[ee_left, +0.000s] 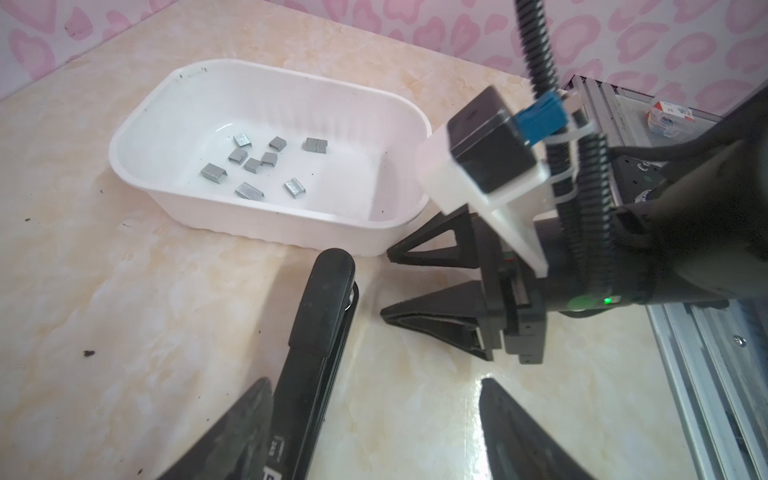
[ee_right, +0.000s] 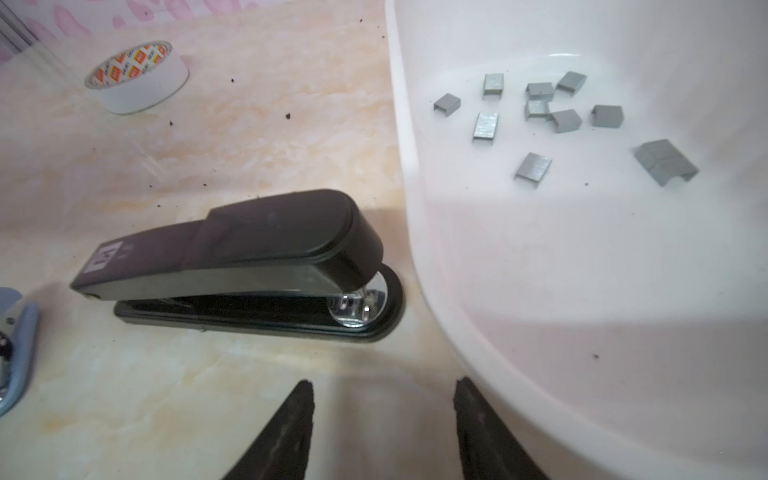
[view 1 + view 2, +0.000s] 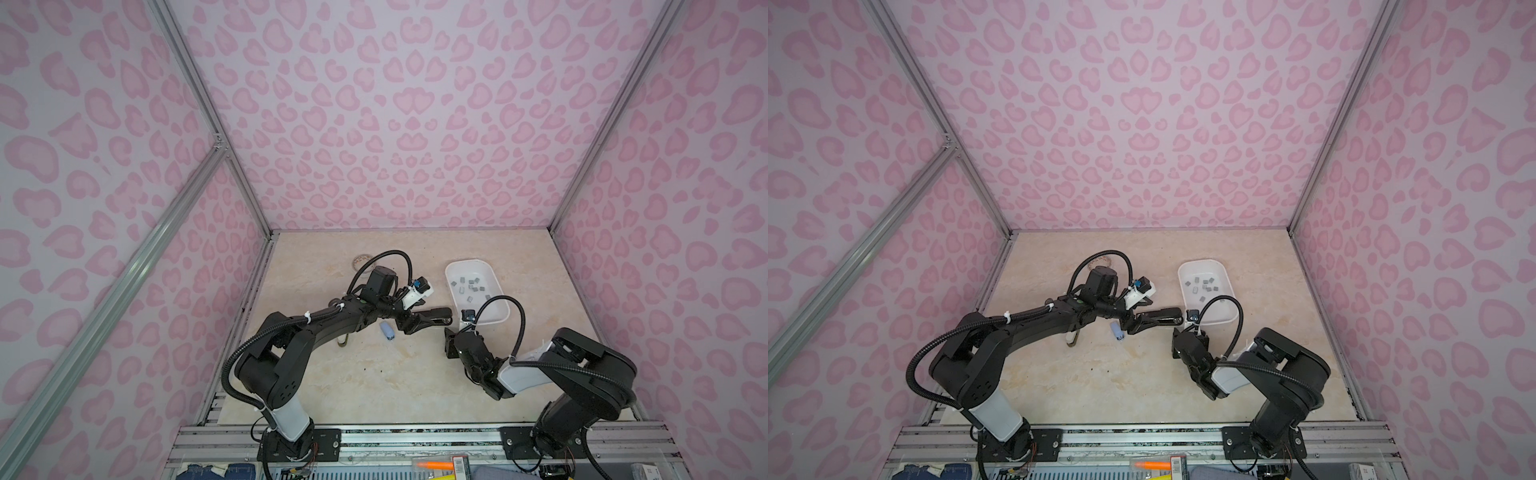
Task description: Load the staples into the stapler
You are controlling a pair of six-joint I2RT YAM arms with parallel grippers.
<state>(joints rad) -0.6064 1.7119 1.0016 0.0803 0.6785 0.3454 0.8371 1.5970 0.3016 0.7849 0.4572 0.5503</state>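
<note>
1. Our left jaws stand spread wide by the rear of the closed stapler [image 2: 249,249], gripping nothing.
2. Our right jaws hang parted and empty near its front.
3. The staples [image 2: 485,126] lie in the white tray [image 2: 540,291]; loading looks unstarted.

Here's a robot test booth, lab-style: aluminium frame posts [image 3: 212,112], pink leopard-print wall panels [image 3: 415,124], a marble-look tabletop [image 3: 374,374], and left arm [image 3: 286,345] and right arm [image 3: 582,374] bolted to a metal rail [image 3: 415,434].
</note>
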